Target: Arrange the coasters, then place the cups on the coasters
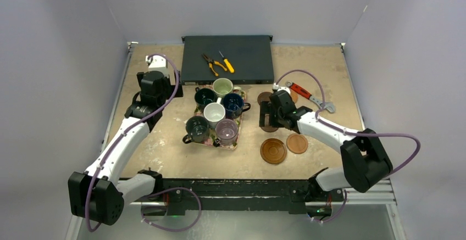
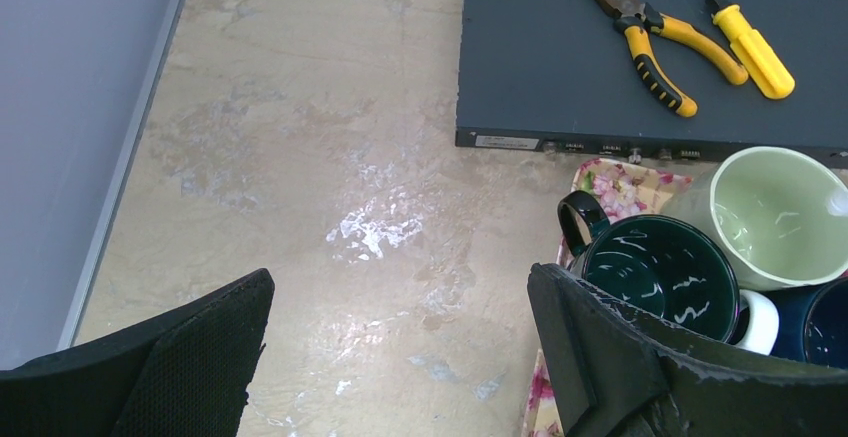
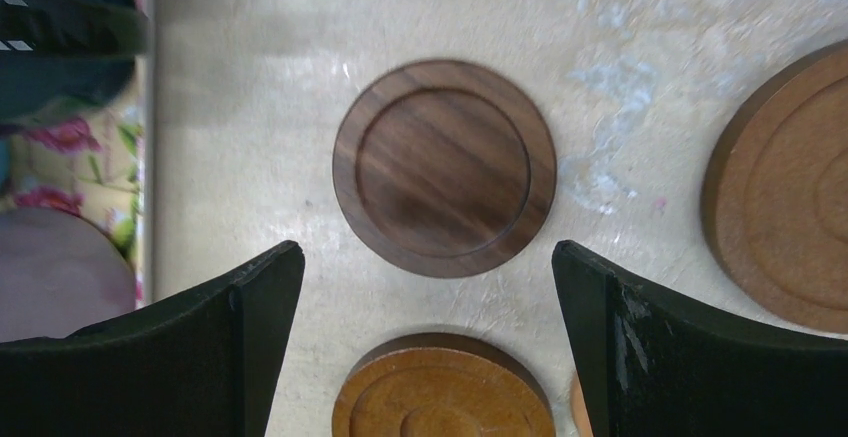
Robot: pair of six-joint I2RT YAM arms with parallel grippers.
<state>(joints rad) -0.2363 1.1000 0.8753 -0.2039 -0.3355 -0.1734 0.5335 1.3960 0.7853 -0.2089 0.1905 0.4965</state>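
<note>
Right fingers [image 3: 428, 257] wide apart, empty, above dark coaster [image 3: 444, 167], recessed face up; left fingers [image 2: 400, 279] likewise wide, empty.

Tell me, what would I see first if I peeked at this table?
Probably the six cups crowded together on a flowery tray in the middle of the table. Right of it lie round wooden coasters, and the right gripper hangs open above a dark coaster. At the back, yellow pliers rest on a flat dark box.
</note>
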